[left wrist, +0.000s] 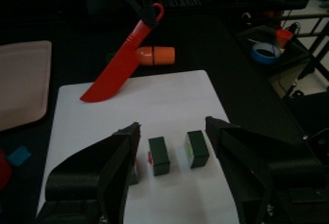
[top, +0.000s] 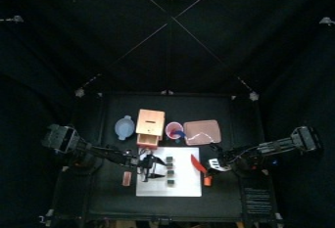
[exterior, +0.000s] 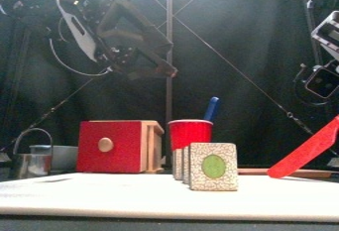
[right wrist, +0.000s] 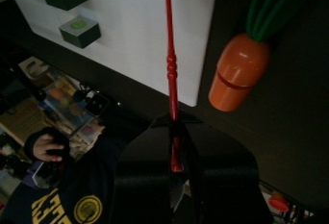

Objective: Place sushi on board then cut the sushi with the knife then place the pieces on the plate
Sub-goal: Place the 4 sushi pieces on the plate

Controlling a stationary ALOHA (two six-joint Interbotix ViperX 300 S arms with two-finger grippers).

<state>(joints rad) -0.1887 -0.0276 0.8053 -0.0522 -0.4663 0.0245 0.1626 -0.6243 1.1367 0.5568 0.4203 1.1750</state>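
Observation:
The sushi stands in separated dark green pieces [top: 160, 171] on the white cutting board [top: 183, 189], near and large in the front view [exterior: 209, 166]. My left gripper [left wrist: 171, 127] hangs open well above the board, to the left of the pieces. My right gripper [right wrist: 176, 122] is shut on the handle of the red knife [exterior: 307, 151], which slants down over the board's right part [left wrist: 118, 64]. The knife shows edge-on in the right wrist view [right wrist: 168, 45]. The pink plate [top: 201, 131] lies behind the board, to the right.
A wooden box with a red drawer front [exterior: 117, 146] and a red cup [exterior: 189, 136] holding a blue knife [exterior: 209, 108] stand behind the board. A blue-grey bowl [top: 124, 127] sits back left. An orange toy carrot [right wrist: 238, 69] lies just off the board's right edge.

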